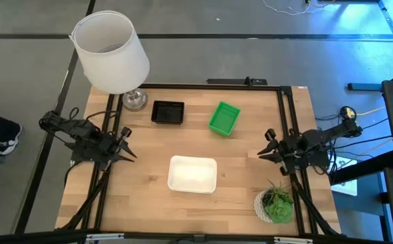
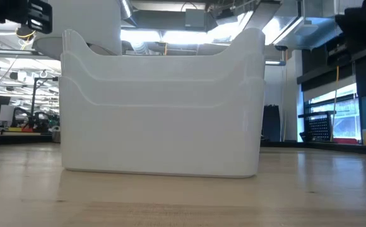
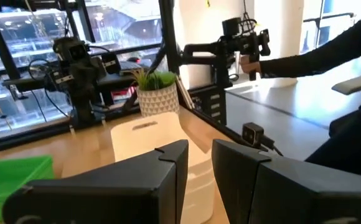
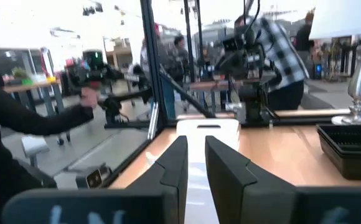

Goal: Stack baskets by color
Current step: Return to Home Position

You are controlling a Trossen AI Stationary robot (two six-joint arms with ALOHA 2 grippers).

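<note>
My left gripper [image 1: 129,145] hung over the table's left edge and my right gripper [image 1: 265,144] over its right edge, both pointed inward and holding nothing. On each, the dark, flat-faced fingers [image 3: 168,171] stood a narrow gap apart with only air between them.

I judged the sorting finished and the step in hand to be the retreat to rest. The next move asked for nothing delicate: I had only to fold both arms clear without sweeping across the piles.

The white baskets [image 1: 192,174] sat nearest, midway between my grippers on the front half of the table [image 1: 244,169]. From table height I saw three rims nested one above another, smooth, milky plastic with rounded corners and a dip cut into the top edge. Farther back lay the black baskets [image 1: 167,112], matte and square-cornered, and just to their right the green baskets [image 1: 223,118], glossy and turned at a slight angle. From above I could not count the layers in either pile.

At the back left corner stood a big white lampshade [image 1: 110,51] on a shiny metal foot. At the front right was a potted plant [image 1: 276,203] in a pale patterned pot. Beyond the table a person's dark sleeve [image 3: 317,50] reached toward other equipment.
</note>
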